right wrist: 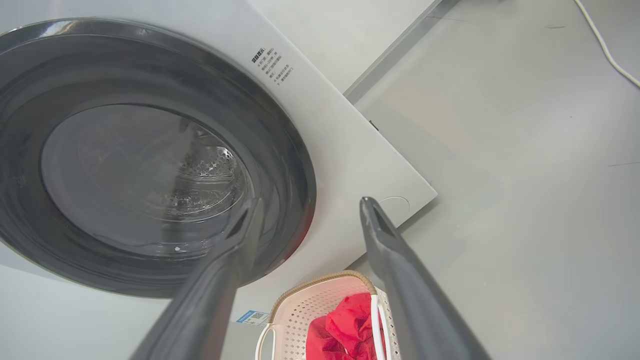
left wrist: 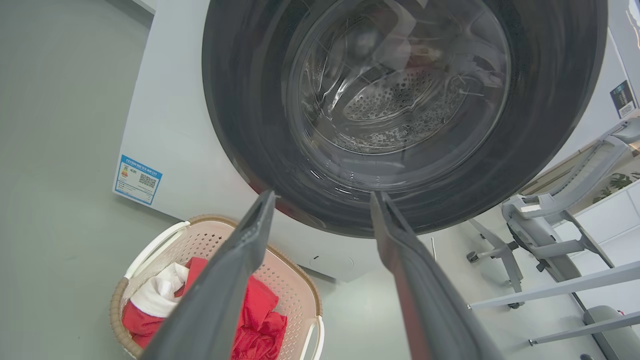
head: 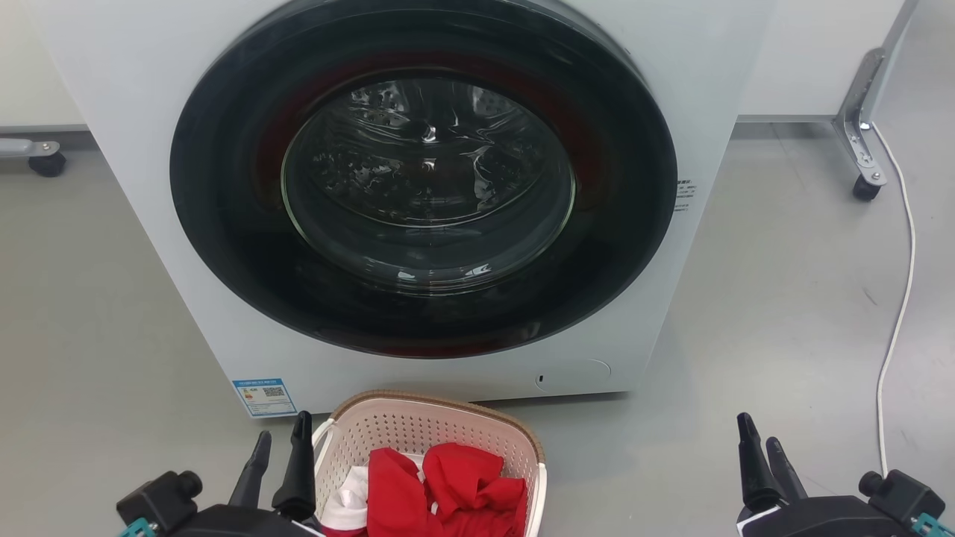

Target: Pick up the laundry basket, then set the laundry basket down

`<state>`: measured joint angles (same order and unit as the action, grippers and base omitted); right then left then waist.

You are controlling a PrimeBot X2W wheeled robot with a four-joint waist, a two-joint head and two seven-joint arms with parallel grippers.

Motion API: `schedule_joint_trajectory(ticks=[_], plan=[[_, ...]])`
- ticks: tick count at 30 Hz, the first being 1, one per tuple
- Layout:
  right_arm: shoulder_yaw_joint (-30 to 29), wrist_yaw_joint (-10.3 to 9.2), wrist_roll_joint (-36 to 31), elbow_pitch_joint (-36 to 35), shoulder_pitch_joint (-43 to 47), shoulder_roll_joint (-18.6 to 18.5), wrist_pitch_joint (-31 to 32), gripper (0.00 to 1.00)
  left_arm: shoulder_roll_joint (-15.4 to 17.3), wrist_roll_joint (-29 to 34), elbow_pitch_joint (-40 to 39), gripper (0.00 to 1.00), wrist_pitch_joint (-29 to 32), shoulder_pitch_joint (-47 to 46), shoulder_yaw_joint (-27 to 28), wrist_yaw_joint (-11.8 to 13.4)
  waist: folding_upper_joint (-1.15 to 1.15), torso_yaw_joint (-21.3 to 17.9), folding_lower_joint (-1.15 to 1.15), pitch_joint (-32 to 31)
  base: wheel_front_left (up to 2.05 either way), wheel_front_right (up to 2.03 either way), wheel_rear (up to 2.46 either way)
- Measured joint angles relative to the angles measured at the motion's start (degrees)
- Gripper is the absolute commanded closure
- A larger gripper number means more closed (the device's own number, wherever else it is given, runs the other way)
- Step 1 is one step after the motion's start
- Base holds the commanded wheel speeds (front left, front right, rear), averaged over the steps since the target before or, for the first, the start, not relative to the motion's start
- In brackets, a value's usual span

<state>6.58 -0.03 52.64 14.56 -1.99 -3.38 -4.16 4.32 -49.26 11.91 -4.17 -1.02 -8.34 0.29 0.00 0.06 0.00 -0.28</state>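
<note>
Two white loop handles, a brown woven-look rim and cream-white plastic walls pierced with rows of small round holes mark the laundry basket [head: 406,432], a rounded rectangle standing on the grey floor [head: 89,335] just in front of the washing machine [head: 149,164], below its door [head: 425,194]. Crumpled red cloth [head: 459,477] and a fold of white cloth [head: 347,501] lie inside. The left gripper [head: 283,424] sits before the machine's blue label [head: 265,395], well higher than the basket's near handle and not touching it. The right gripper [head: 757,429] is well apart, off the machine's other front corner near a thin white cable [head: 904,283]. In the head view each pair of fingers looks close together, but the wrist views tell more: the left gripper [left wrist: 324,194] and the right gripper [right wrist: 312,200] each show a wide gap between their long, dark, tapering fingers, holding nothing. The left wrist view shows both handles of the basket [left wrist: 116,305] and a grey office chair [left wrist: 542,225] beside the machine. The right wrist view shows a small printed notice [right wrist: 272,62] beside the door. The machine's body is smooth white; its round door is a glossy black ring around clear glass, with a dimpled steel drum [left wrist: 390,100] behind.
</note>
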Motion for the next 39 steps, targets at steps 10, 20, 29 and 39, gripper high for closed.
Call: schedule_joint_trajectory(ticks=[10,20,29,39], plan=[[2.7,-1.49,-9.1,-0.6,0.0,-0.3,-2.1,0.0,0.2,11.2,-1.4,0.0,-2.1,0.1,-1.9,1.3,0.0,0.0,0.0,-0.1,0.0,0.0,0.0],[4.7,-2.68,-17.5,-1.4,0.0,-0.6,-4.1,0.0,0.2,21.3,-2.7,0.0,-4.1,0.4,-2.7,2.8,0.0,0.0,0.0,-0.1,0.0,0.0,0.0],[6.6,-4.02,-24.9,-2.5,0.0,-0.8,-6.1,0.0,0.2,29.6,-3.6,0.0,-6.2,1.6,-4.0,4.0,0.0,-0.1,0.0,-0.1,0.0,0.0,0.0],[8.3,-5.59,-33.9,-3.6,0.1,-1.2,-8.5,0.0,0.1,39.3,-5.0,0.0,-8.5,2.0,-5.5,5.7,0.0,-0.2,0.0,-0.2,0.0,0.0,0.0]])
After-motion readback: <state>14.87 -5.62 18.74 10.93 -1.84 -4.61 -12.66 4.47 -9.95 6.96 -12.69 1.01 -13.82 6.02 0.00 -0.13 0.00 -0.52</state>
